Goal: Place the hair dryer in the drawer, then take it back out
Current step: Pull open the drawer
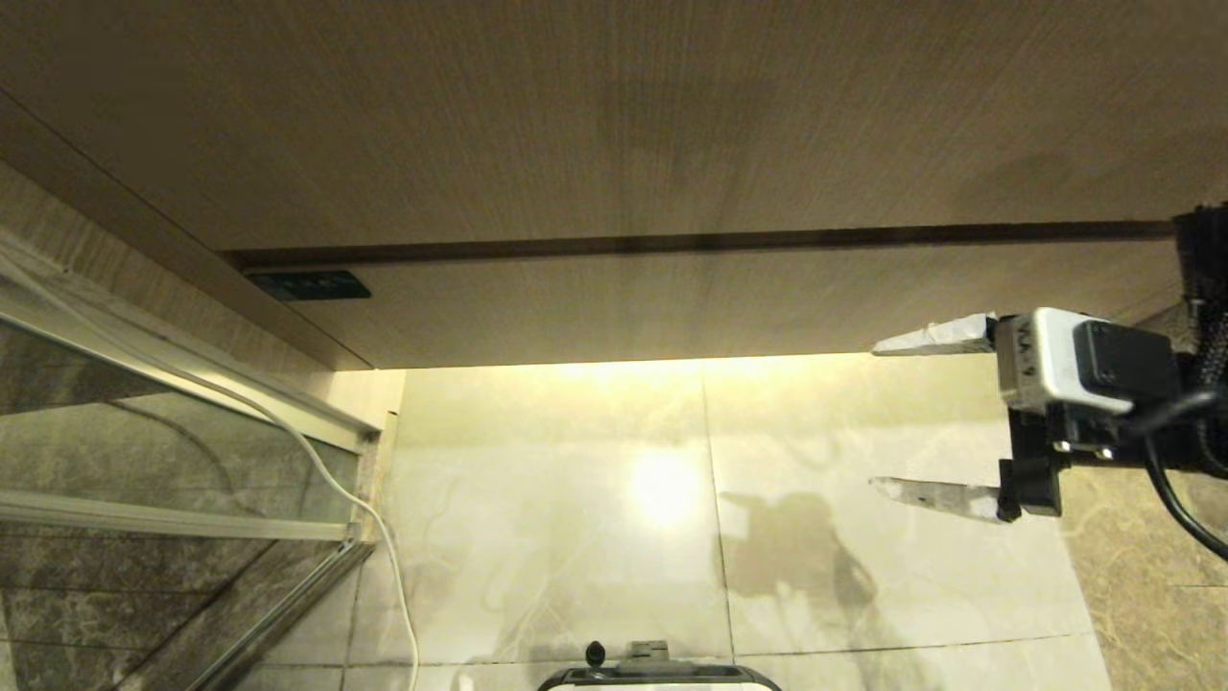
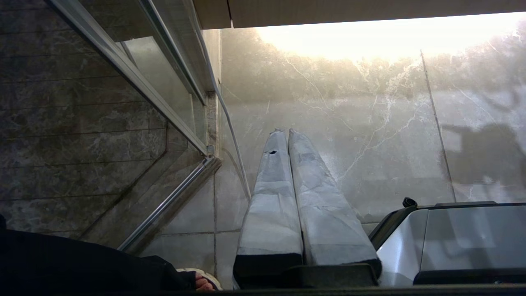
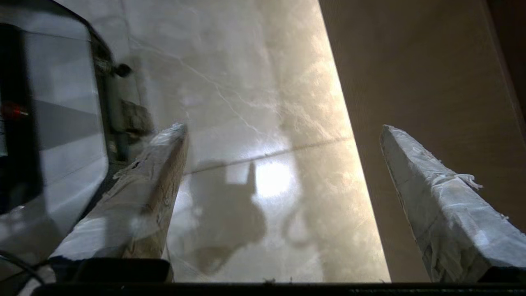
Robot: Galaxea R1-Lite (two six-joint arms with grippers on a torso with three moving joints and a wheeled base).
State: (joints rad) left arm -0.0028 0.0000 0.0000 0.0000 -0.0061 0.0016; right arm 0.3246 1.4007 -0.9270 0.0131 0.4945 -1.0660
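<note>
The hair dryer is out of view. The drawer point(image 1: 672, 302) shows only as a long light-brown wood-grain front under a dark seam, lying flush with the cabinet, above the lit floor. In the right wrist view the same wood front point(image 3: 423, 82) fills one side. My right gripper point(image 1: 878, 417) hangs at the right, level with the drawer's lower edge and pointing left. It is open with nothing between its taped fingers point(image 3: 431, 197). My left gripper point(image 2: 284, 132) is parked low over the floor tiles, shut and empty.
A glass shower screen with a metal frame point(image 1: 192, 374) stands at the left, and a pale cable point(image 1: 384, 547) runs down beside it. My base point(image 1: 662, 677) sits at the bottom edge. A person's foot point(image 2: 201, 283) is near the left gripper. Glossy marble floor point(image 1: 556, 499) lies under the cabinet.
</note>
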